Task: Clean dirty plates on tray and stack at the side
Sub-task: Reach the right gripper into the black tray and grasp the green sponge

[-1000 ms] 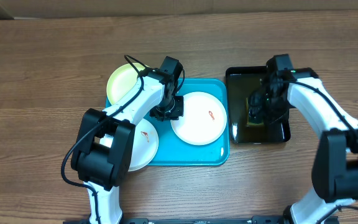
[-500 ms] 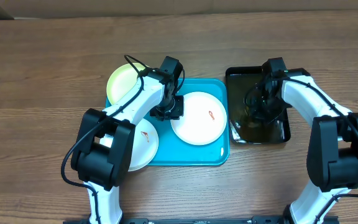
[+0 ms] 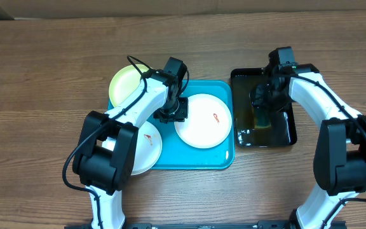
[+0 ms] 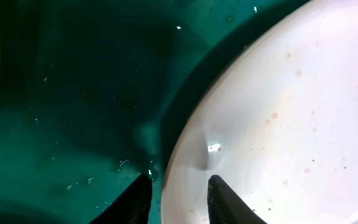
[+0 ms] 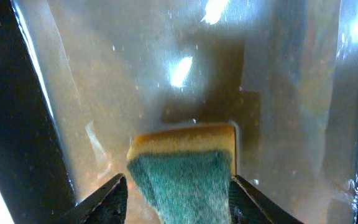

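Brown wood-grain table (image 3: 43, 95) carries everything, and the likeliest upset starts with the biggest thing on it. The large turquoise-blue rectangular plastic tray (image 3: 192, 159) lies loose there and could skid if a plate is scrubbed or dragged without being pinned. The smaller black rectangular basin (image 3: 278, 135) beside it is the next worry, since a soaked sponge carried across to the tray would probably drip on the wood between them. As for contents, the tray holds all three plates, none stacked at the side yet. A round white shallow plate (image 3: 202, 130) with a reddish smear lies middle-right. A second smeared white plate (image 3: 150, 151) sits at the near-left corner, partly under the left arm. A pale yellow-green plate (image 3: 126, 86) rides over the far-left rim (no smear shows on it from above). The basin holds murky brownish water and a yellow foam sponge (image 5: 182, 165) with a green scouring face. The right claw (image 5: 177, 186) stands partly open with both fingers closing around the sponge, not yet gripping it. The left claw (image 4: 178, 182) is parted a little, astride the middle plate's wet-looking rim. One finger is over the tray floor and one over the plate, clamping nothing that I can see.
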`<state>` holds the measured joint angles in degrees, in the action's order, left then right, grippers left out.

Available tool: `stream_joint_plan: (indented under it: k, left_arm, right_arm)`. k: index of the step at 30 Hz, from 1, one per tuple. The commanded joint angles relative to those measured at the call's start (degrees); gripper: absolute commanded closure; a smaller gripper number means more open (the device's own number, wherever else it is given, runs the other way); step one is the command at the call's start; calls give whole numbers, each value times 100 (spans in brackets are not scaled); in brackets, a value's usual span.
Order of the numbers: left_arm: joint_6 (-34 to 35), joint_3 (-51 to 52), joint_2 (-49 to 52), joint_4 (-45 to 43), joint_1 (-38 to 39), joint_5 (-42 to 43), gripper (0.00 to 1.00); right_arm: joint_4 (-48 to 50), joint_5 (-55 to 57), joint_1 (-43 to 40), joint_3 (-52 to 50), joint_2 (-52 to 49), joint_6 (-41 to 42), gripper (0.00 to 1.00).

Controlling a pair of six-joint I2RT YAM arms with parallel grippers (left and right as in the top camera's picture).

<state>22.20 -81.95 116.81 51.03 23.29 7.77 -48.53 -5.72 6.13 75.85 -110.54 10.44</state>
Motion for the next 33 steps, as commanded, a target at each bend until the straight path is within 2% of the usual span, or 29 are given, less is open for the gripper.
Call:
stream_joint_plan:
  k: [1,2,4,5,6,7,11,14,18,20,23,25,29,33]
  left_arm:
    - [11,20,94,-15,39,-94,68]
    - [11,20,94,-15,39,-94,67]
    - [11,20,94,-15,39,-94,67]
    - [11,20,94,-15,39,-94,67]
    - [11,20,94,-13,39,-94,66]
    - [11,20,94,-13,39,-94,64]
    - [11,20,94,-11,39,-94,64]
    - [11,20,94,-11,39,-94,64]
    - [11,20,94,-11,39,-94,65]
    - [9,20,94,-11,39,-96,68]
    - [9,20,94,-11,39,-273,75]
    - [11,20,94,-11,39,-389,77]
    - [11,20,94,-13,39,-391,71]
    - [11,20,94,-13,39,-391,71]
  right_arm:
    - [184,28,2,-278,-52,24,73]
    - [275,31,2,-365,-52,22,84]
    - [417,33,2,-452,-52,20,87]
    - [474,33,2,-452,-52,20,79]
    - [511,28,-42,-389,-48,20,50]
    - [439,20,-70,-308,-48,22,43]
    - [-297,-42,-140,96,-48,22,41]
    - [-798,-37,-122,83,-50,20,45]
    - [-737,-39,-33,-197,-52,22,63]
    - [-542,-42,13,-350,-50,22,86]
    - [-494,-37,35,-369,-46,17,96]
    - [-769,-37,33,-197,7,-7,96]
    - [-1493,-28,20,367,227,-155,96]
    - [-2026,-31,35,752,551,-144,96]
